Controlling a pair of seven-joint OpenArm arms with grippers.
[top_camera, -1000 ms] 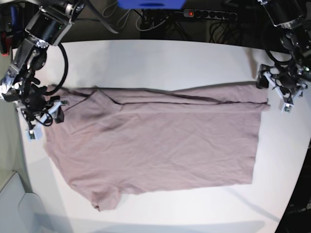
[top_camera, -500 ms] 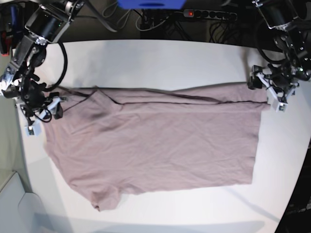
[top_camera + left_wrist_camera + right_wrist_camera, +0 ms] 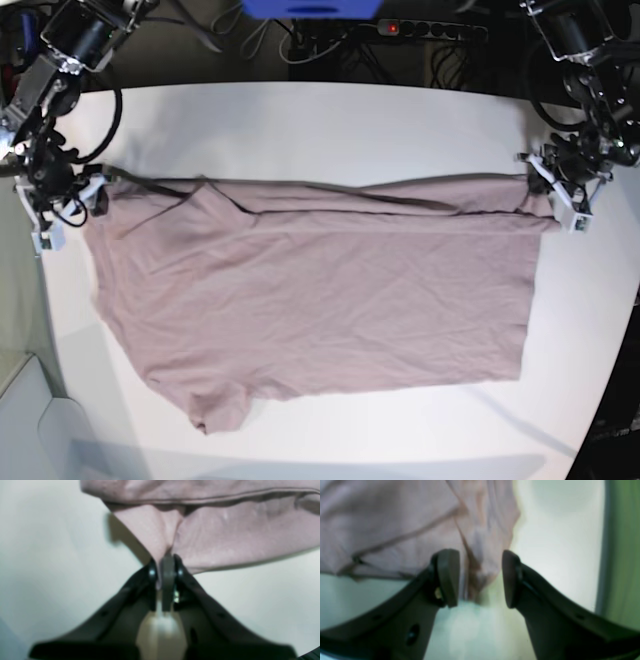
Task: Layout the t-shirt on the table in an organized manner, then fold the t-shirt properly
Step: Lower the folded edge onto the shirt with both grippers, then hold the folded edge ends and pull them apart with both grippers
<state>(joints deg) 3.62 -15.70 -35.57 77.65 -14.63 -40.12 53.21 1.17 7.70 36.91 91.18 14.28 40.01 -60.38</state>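
The mauve-brown t-shirt (image 3: 320,290) lies spread across the white table (image 3: 320,120), one sleeve at the lower left. At the base view's right, my left gripper (image 3: 553,200) is shut on the shirt's upper right corner. In the left wrist view the left gripper (image 3: 166,565) pinches a fold of the t-shirt (image 3: 237,530), raised a little. At the base view's left, my right gripper (image 3: 70,205) sits at the shirt's upper left corner. In the right wrist view the right gripper (image 3: 480,580) is open, and a bunched tip of the t-shirt (image 3: 395,517) lies between its fingers (image 3: 447,577).
A power strip (image 3: 430,30), cables and a blue object (image 3: 310,8) lie behind the table's far edge. The table's left edge runs just beyond my right gripper. A light grey surface (image 3: 30,420) sits at the lower left, off the table.
My left gripper has moved onto the shirt's upper right corner and shut on it. My right arm has shifted up and left, and the shirt's upper left corner has stretched that way.
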